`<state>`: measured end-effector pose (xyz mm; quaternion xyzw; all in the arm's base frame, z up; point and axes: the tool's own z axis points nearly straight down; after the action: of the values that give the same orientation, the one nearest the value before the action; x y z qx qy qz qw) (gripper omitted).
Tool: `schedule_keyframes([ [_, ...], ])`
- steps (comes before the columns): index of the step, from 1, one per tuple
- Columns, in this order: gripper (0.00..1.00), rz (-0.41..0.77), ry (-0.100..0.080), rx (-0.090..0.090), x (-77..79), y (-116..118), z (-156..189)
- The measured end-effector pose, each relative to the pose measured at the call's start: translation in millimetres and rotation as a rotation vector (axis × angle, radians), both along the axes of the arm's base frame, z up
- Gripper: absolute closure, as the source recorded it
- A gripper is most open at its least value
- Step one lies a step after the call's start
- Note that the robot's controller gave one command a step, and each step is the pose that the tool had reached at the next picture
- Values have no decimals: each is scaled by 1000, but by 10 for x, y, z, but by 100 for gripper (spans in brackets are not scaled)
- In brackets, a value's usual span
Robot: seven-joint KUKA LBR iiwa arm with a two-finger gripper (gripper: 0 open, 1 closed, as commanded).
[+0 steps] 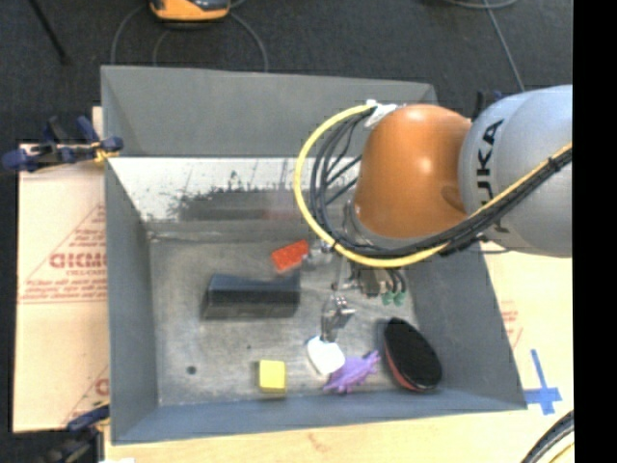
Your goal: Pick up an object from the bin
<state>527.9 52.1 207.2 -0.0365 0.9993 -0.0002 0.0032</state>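
Observation:
My gripper (336,319) hangs low over the bin's floor, right of the middle, below the arm's orange cover. Just beneath its tip lies a small white rounded piece (325,357). A purple toy figure (352,372) lies against that piece on its right. A black oval brush with a red rim (412,355) rests further right, near the bin's right wall. To the gripper's left a dark rectangular block (251,297) lies flat, and a small orange piece (289,255) sits behind the block.
A yellow cube (272,375) sits near the front wall, left of the white piece. A small green thing (390,298) peeks out beside the gripper's body. The arm and its cables cover the bin's back right part.

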Motion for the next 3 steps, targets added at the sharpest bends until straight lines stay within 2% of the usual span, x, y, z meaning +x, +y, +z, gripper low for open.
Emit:
schedule_keyframes([
  [1, 0, -1, -4, 2, 338, -10, -537],
  [2, 0, 80, 5, -1, 550, 41, -874],
  [3, 0, 162, 4, 0, 429, 247, -915],
])
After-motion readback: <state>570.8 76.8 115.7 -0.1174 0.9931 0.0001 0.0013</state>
